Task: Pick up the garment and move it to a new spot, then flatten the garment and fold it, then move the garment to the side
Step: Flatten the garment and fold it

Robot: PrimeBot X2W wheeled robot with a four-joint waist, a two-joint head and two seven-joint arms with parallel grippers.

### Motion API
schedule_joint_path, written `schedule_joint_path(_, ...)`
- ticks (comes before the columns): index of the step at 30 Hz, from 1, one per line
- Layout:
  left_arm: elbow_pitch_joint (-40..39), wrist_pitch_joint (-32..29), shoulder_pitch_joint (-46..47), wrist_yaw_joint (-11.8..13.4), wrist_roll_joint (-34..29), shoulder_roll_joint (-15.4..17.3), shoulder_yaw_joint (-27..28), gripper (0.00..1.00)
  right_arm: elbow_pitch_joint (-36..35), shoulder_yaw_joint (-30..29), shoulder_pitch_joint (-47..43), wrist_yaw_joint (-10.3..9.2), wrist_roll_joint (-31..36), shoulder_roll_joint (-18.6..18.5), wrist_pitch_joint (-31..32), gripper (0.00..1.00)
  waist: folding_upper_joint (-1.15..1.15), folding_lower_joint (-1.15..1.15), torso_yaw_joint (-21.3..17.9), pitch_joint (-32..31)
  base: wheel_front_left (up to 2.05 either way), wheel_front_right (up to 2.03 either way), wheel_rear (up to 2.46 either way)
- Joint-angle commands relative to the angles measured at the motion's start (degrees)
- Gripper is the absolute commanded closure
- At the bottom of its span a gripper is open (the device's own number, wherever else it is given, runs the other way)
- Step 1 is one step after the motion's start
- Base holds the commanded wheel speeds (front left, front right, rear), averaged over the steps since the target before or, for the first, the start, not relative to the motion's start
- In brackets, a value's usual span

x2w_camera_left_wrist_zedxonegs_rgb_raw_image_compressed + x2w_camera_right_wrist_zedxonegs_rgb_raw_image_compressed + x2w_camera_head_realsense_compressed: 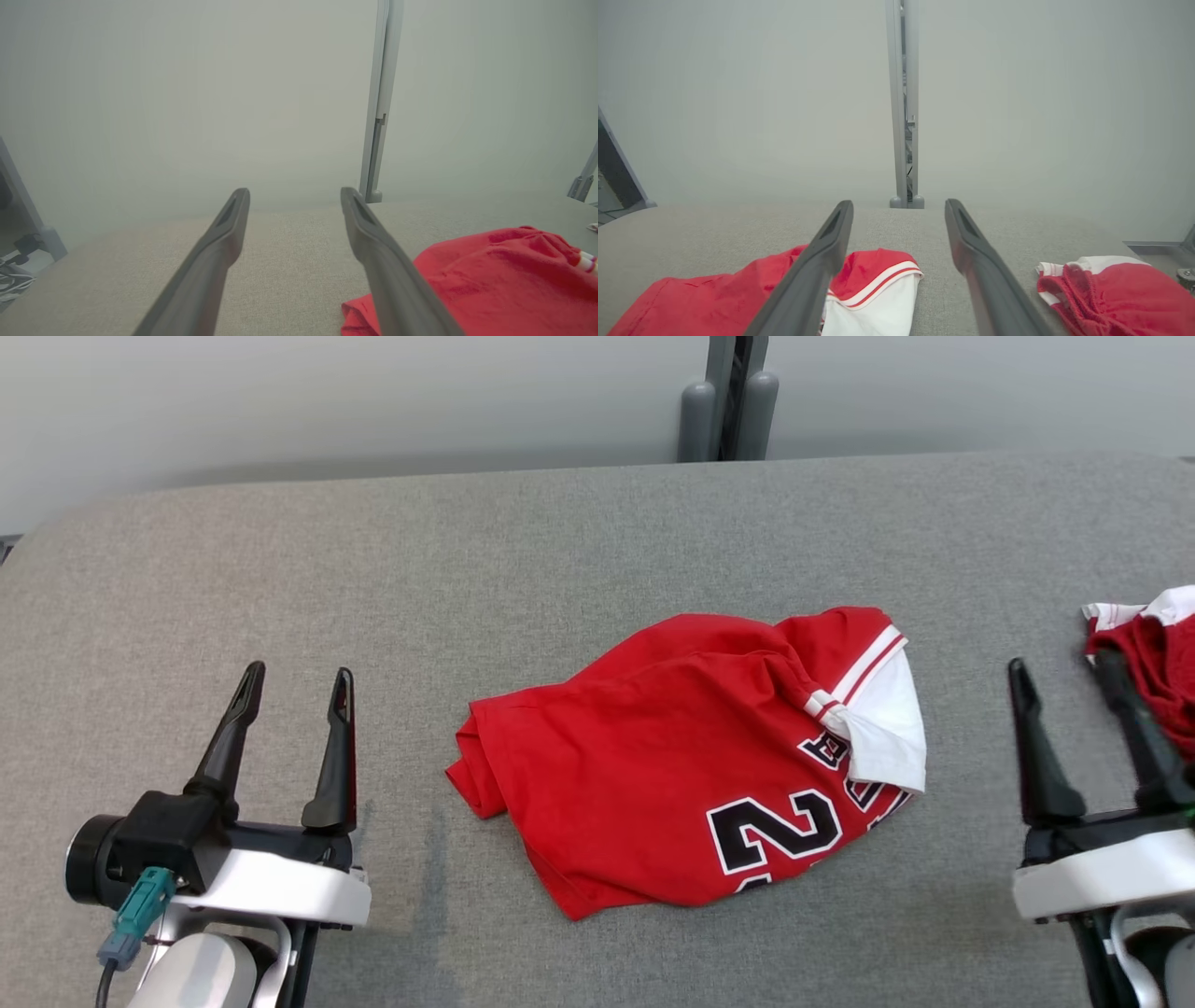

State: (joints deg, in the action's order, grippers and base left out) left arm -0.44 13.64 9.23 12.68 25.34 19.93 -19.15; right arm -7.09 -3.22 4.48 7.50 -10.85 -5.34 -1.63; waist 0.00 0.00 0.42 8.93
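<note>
The garment [691, 756] is a red jersey with a white striped hem and black-and-white numbers, lying crumpled in the middle of the grey table [560, 551]. Its red cloth also fills the lower right of the left wrist view [490, 284] and the lower left of the right wrist view [738, 294]. My left gripper [297, 677] stands open to the left of it, nothing between its fingers [224, 242]. My right gripper [1064, 667] stands open to the right of the jersey, apart from it, fingers [971, 247] empty.
A second red and white piece of clothing [1153, 653] lies at the table's right edge, just behind my right gripper, and appears in the right wrist view [1106, 294]. A grey post [733, 401] rises behind the table's far edge against a pale wall.
</note>
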Motion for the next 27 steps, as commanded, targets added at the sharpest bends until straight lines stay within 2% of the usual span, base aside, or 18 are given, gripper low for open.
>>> schedule_joint_path(1,-0.3,0.0,-0.5,0.4,-0.1,0.5,0.3,0.00,-0.8,-0.8,-0.6,-0.02,0.4,0.1,-0.3,0.00,0.00,0.00,-0.1,-0.7,0.00,0.00,0.00)
schedule_joint_path(11,-2.0,-1.8,-3.9,1.6,-0.5,1.5,-0.6,0.00,-2.2,-2.3,-4.0,-0.02,1.4,1.9,1.7,0.00,0.00,0.00,0.4,-3.9,0.00,0.00,0.00)
schedule_joint_path(27,-4.5,-3.6,-4.9,2.8,-0.6,2.2,-1.6,0.00,-0.8,-2.7,-4.5,-0.02,1.6,2.3,2.6,0.00,0.00,0.00,0.6,-3.7,0.00,0.00,0.00)
